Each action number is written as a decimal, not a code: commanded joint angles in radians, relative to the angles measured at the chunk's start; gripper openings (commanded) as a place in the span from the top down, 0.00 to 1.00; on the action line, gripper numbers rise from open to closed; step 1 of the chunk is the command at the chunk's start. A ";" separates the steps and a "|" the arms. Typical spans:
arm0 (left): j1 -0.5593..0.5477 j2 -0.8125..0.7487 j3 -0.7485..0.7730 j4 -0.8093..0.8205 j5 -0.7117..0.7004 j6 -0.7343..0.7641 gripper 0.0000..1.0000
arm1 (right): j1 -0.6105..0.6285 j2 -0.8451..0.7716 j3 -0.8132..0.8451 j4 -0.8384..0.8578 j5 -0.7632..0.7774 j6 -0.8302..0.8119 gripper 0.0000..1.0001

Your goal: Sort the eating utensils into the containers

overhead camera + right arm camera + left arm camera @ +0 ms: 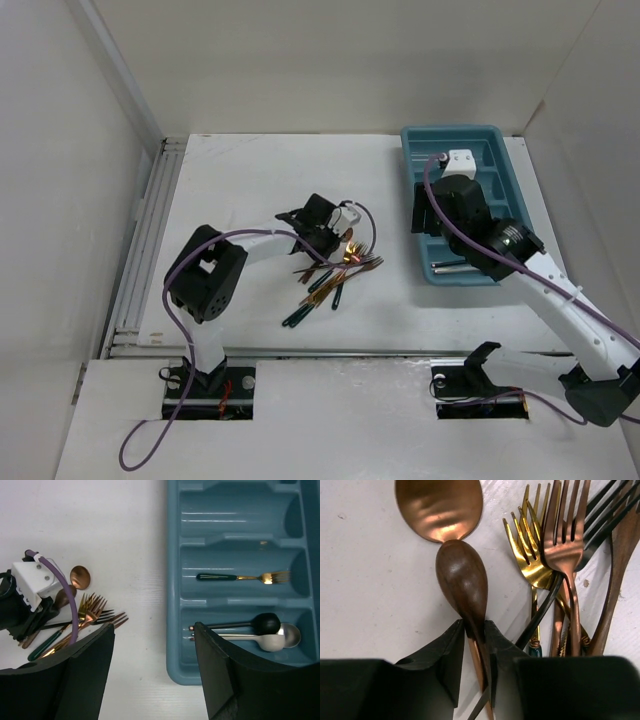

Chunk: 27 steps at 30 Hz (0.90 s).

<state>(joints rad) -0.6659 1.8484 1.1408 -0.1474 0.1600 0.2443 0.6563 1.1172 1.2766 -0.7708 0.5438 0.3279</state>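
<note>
Left gripper [476,630] is pinched tight on the dark spoon [462,580] at its neck, beside forks [555,540] heaped on the worktop [370,580]. Judged light, stiff, slippery; a mid-handle hold looks surer. Right gripper [152,630] gapes wide, empty, over the tray [172,580] rim.

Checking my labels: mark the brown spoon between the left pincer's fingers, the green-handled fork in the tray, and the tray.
brown spoon [462,577], left wrist view, bowl's back.
green-handled fork [242,577], right wrist view, mid-shaft.
tray [172,580], right wrist view, outer rim.
</note>
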 commanded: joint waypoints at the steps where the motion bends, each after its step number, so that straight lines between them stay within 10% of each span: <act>1: 0.012 -0.009 0.020 -0.060 -0.020 -0.010 0.83 | 0.006 -0.034 0.006 -0.004 0.041 -0.030 0.30; 3: 0.012 -0.029 0.030 -0.060 -0.020 -0.010 1.00 | 0.006 -0.045 0.006 -0.004 0.050 -0.030 0.30; 19: 0.127 -0.106 0.229 -0.230 0.053 -0.019 1.00 | 0.006 -0.017 -0.014 0.067 0.059 -0.070 0.30; 27: -0.029 0.038 0.667 -0.258 0.165 0.050 1.00 | -0.078 -0.081 0.147 -0.001 0.205 -0.118 0.30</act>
<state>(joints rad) -0.5953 1.8473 1.5993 -0.4301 0.2302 0.2535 0.6205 1.1019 1.3117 -0.7788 0.6464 0.2485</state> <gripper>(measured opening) 0.065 0.699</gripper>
